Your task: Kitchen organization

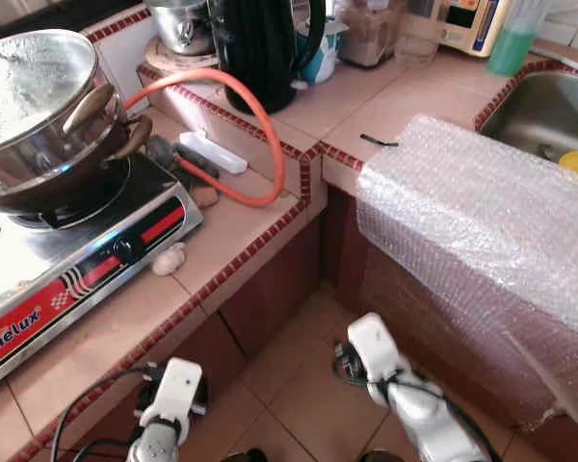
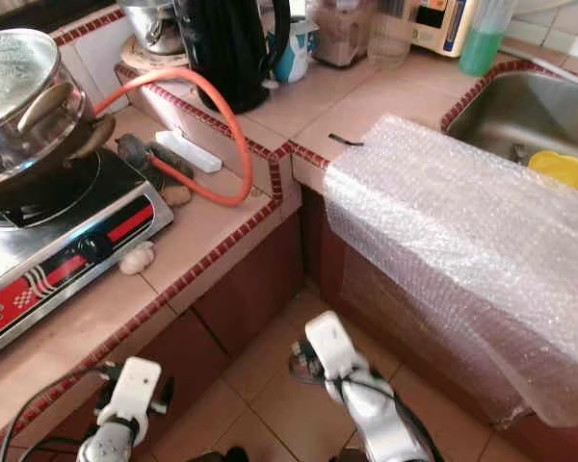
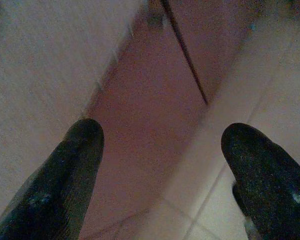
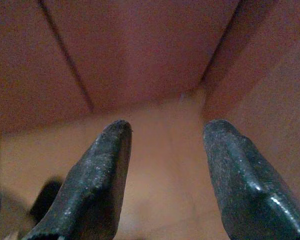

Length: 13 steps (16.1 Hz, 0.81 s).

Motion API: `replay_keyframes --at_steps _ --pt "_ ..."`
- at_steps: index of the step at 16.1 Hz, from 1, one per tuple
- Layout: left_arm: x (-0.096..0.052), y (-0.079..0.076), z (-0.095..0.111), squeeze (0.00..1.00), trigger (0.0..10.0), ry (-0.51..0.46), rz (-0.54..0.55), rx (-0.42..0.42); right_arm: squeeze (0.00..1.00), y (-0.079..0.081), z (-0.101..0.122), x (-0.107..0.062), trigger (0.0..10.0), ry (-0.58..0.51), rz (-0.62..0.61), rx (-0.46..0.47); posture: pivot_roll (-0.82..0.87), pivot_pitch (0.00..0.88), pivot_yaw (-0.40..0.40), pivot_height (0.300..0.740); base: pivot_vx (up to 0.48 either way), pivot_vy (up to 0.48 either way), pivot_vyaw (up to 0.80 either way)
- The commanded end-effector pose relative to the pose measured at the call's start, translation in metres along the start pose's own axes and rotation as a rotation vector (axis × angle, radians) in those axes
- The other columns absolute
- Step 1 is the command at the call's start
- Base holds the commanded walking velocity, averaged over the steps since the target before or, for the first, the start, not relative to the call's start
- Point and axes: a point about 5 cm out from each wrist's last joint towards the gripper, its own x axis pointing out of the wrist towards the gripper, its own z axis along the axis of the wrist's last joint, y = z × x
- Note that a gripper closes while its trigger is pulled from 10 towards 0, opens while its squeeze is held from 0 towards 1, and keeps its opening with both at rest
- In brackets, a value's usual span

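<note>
Both arms hang low in front of the tiled bench (image 1: 270, 217), nothing in hand yet.
From the left: stove (image 1: 67, 255) with pot (image 1: 39, 115), orange hose (image 1: 260, 125), black kettle (image 1: 260, 38), bubble wrap (image 1: 482, 241) over the bench edge by the sink (image 1: 549, 111). A good start would be choosing one item and raising an arm clear of the edge. Left gripper (image 3: 160, 165) and right gripper (image 4: 165, 175) both gape wide, empty, over the floor.

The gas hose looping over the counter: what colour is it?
Orange hose, clearest in the left eye view.
</note>
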Motion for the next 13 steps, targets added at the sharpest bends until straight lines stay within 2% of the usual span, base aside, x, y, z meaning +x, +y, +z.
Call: replay_keyframes --at_steps 1,3,4,5,10,13 --pt "-0.004 0.001 -0.020 0.00 10.0 0.090 -0.022 0.006 0.00 0.007 -0.011 0.002 10.0 0.049 0.020 0.029 -0.13 0.176 0.099 0.740 0.000 0.000 0.00" --pt "-0.005 -0.003 -0.034 0.00 10.0 0.175 -0.058 0.015 0.00 0.015 -0.036 0.000 10.0 0.186 0.069 0.069 -0.14 0.156 0.096 0.740 0.000 0.000 0.00" --pt "-0.007 -0.007 -0.043 0.00 10.0 0.249 -0.090 -0.014 0.00 0.016 -0.053 -0.005 10.0 0.268 0.074 0.050 -0.14 0.141 0.094 0.740 0.000 0.000 0.00" --pt "-0.010 -0.010 -0.050 0.00 10.0 0.299 -0.122 -0.004 0.00 0.018 -0.062 -0.008 10.0 0.319 0.096 0.024 -0.14 0.128 0.089 0.740 0.000 0.000 0.00" --pt "-0.016 -0.019 -0.063 0.00 10.0 0.405 -0.188 -0.010 0.00 0.019 -0.081 -0.018 10.0 0.430 0.170 -0.098 -0.12 0.106 0.064 0.740 0.000 0.000 0.00" --pt "-0.014 -0.021 -0.060 0.00 10.0 0.402 -0.196 0.022 0.00 0.021 -0.089 -0.024 10.0 0.464 0.202 -0.098 -0.11 0.092 0.039 0.740 0.000 0.000 0.00"
